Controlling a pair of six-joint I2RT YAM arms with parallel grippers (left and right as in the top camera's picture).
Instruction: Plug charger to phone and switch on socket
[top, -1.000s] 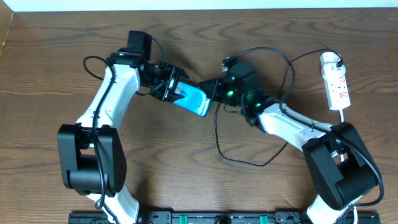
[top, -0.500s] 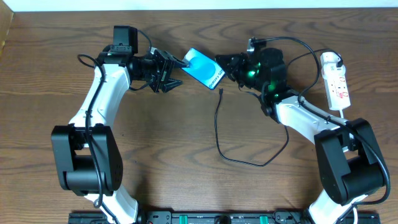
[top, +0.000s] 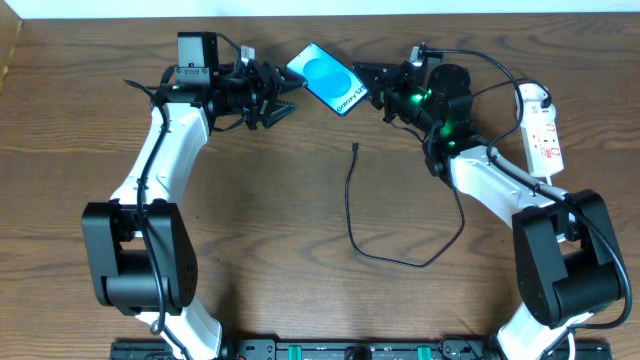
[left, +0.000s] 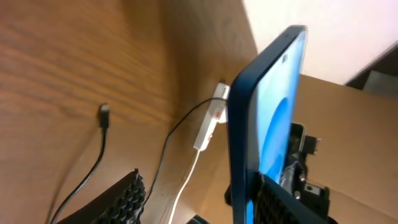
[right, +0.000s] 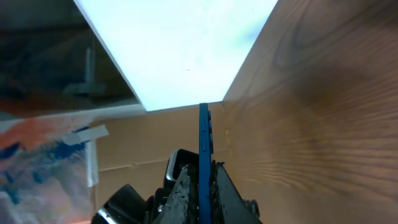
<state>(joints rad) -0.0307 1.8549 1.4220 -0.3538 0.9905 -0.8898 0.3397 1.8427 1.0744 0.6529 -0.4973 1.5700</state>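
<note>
The phone (top: 328, 78), blue screen up, is held in the air near the table's far edge. My right gripper (top: 366, 86) is shut on its right end; in the right wrist view the phone's blue edge (right: 204, 127) stands between the closed fingers (right: 202, 171). My left gripper (top: 283, 97) is open just left of the phone. In the left wrist view the phone (left: 273, 112) sits beside one finger of the part-open jaws (left: 199, 182). The black charger cable lies loose, its tip (top: 356, 148) on the table, also in the left wrist view (left: 104, 115). The socket (top: 540, 128) lies at the far right.
The charger cable loops down across the middle of the table (top: 400, 262) and back up under my right arm. The socket's white cord (top: 552, 185) runs down past the right arm. The socket also shows in the left wrist view (left: 210, 123).
Both arms have moved toward the far edge. The phone went up with my right gripper. My left gripper still stands open beside it.
</note>
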